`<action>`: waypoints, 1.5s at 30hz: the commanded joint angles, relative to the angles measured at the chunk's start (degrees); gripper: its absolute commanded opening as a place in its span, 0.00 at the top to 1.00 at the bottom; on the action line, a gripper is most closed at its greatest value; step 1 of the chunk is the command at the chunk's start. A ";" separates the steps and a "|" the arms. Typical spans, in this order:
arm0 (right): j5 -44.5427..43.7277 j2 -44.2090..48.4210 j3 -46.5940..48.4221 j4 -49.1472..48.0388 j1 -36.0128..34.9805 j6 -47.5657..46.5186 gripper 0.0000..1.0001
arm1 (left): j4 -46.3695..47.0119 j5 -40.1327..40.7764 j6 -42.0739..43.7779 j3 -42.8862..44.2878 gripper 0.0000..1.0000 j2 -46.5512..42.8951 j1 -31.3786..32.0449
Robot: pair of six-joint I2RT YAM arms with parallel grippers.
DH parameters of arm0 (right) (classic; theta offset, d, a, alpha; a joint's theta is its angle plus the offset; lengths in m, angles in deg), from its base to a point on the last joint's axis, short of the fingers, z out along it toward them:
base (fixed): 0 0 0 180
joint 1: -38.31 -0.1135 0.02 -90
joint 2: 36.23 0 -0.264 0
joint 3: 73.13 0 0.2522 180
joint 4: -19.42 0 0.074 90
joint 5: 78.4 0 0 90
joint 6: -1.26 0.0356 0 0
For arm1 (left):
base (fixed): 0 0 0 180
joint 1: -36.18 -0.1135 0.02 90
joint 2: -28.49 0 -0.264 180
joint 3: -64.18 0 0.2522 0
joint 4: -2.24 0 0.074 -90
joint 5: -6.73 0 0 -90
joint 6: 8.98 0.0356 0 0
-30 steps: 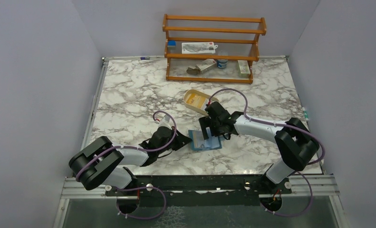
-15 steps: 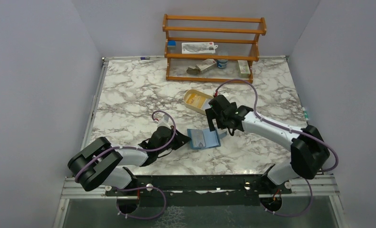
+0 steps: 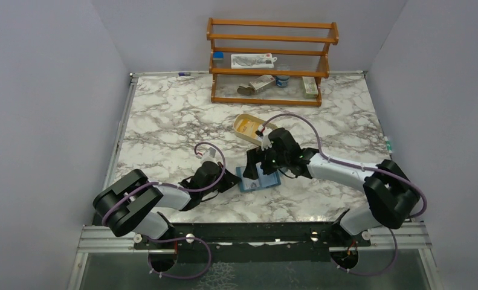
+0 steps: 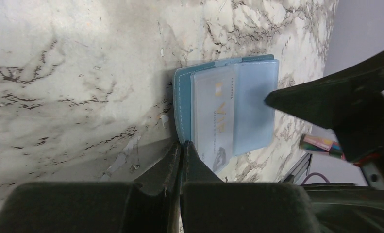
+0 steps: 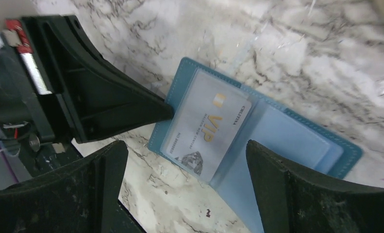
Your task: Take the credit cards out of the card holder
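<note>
The teal card holder (image 3: pixel 255 183) lies open on the marble table, its paler blue inside facing up (image 5: pixel 296 141). A pale credit card (image 5: pixel 207 127) with gold "VIP" lettering sits in its left slot, also seen in the left wrist view (image 4: pixel 213 116). My left gripper (image 4: pixel 181 145) is shut, and its tips pinch the card holder's outer edge (image 4: pixel 181 107) between them. My right gripper (image 5: pixel 186 145) hangs open just above the card holder, its fingers straddling the card. In the top view the right gripper (image 3: pixel 259 164) covers the card holder's far part, and the left gripper (image 3: pixel 235 177) sits at its left side.
An oval tan tray (image 3: pixel 246 127) with a yellow inside stands just behind the right gripper. A wooden rack (image 3: pixel 271 60) with small items stands at the back of the table. The table's near edge and metal rail (image 3: pixel 254 232) run below both arms.
The right gripper swung back and to the right off the card holder, then returned left and now hovers over it, still open. The left gripper stayed shut at the card holder's edge.
</note>
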 commanded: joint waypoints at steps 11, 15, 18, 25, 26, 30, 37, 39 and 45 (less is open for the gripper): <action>4.76 -8.42 -3.73 -10.15 0.05 6.33 0.08 | -0.76 2.82 1.35 0.66 1.00 1.42 0.03; 6.86 -9.25 -5.67 -12.61 0.03 8.63 0.09 | -0.76 2.83 1.35 0.75 1.00 1.58 -0.01; 9.00 -9.13 -6.98 -14.86 -0.04 10.71 0.09 | -0.76 2.83 1.26 0.75 1.00 1.63 0.03; 17.34 -6.87 -11.52 -24.29 0.01 19.17 0.10 | -0.73 2.82 1.13 0.80 1.00 1.94 0.01; 18.37 -6.57 -12.38 -26.00 0.00 20.58 0.10 | -0.75 2.85 1.09 0.83 1.00 1.86 0.03; 21.45 -5.74 -14.62 -31.09 0.00 25.15 0.10 | -0.73 3.18 0.91 0.53 1.00 1.62 0.01; 22.89 -3.28 -15.14 -32.88 0.02 29.03 0.10 | -0.69 3.35 0.67 0.22 1.00 1.40 0.03; 22.96 -2.88 -15.32 -34.00 0.00 29.47 0.11 | -0.67 3.42 0.64 0.22 1.00 1.38 0.05; 22.29 -5.76 -16.37 -38.61 0.00 30.36 0.15 | -0.76 3.40 0.67 0.24 1.00 1.05 0.05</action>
